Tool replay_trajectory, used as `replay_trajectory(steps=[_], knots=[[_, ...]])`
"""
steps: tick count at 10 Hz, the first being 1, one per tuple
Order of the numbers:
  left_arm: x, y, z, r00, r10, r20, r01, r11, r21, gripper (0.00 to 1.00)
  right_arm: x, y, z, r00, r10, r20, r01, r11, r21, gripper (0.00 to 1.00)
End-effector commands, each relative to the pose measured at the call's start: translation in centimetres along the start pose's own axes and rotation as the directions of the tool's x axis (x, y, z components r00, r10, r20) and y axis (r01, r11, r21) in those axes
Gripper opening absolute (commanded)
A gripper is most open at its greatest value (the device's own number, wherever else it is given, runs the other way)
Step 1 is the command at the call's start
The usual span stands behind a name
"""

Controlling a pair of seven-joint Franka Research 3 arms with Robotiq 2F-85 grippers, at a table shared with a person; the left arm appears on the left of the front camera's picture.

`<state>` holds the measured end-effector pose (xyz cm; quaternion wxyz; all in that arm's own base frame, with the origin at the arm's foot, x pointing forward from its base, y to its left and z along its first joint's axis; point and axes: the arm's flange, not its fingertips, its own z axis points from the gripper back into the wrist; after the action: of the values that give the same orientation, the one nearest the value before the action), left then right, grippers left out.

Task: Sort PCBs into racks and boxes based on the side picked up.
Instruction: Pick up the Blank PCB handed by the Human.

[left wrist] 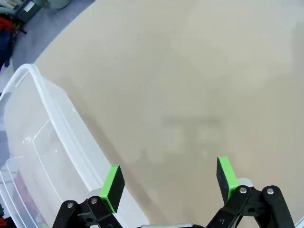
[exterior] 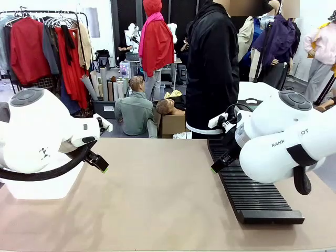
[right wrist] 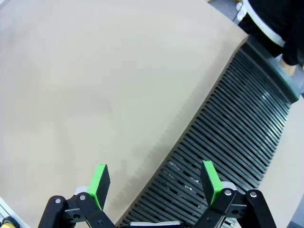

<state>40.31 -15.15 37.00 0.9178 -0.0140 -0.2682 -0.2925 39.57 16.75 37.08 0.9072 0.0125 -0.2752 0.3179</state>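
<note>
Released and empty, the left tool [left wrist: 170, 181] hangs by the clear box [left wrist: 42, 156] and the right tool [right wrist: 155, 182] over the edge of the slotted rack [right wrist: 237, 123] (narrow slots), so a careless descent could snag a rib or shove either.

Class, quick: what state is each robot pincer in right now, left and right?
Left pincer: open, empty, beside the clear plastic rectangular tub.
Right pincer: open, empty, over the long black ribbed rack's edge.
</note>
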Motion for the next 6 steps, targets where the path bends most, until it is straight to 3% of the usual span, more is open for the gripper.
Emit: replay_trajectory(steps=[1, 6], knots=[[0.0, 0.0, 0.0, 1.000, 0.000, 0.000, 0.000, 1.000, 0.000, 1.00, 0.0, 0.0, 0.0, 1.000, -0.001, 0.000, 0.001, 1.000, 0.000, 1.00], [2.3, 1.6, 1.3, 0.999, 0.046, -0.020, -0.047, 0.998, -0.046, 1.00, 0.7, -2.5, 1.5, 0.999, -0.047, -0.027, 0.046, 0.999, -0.013, 1.00]])
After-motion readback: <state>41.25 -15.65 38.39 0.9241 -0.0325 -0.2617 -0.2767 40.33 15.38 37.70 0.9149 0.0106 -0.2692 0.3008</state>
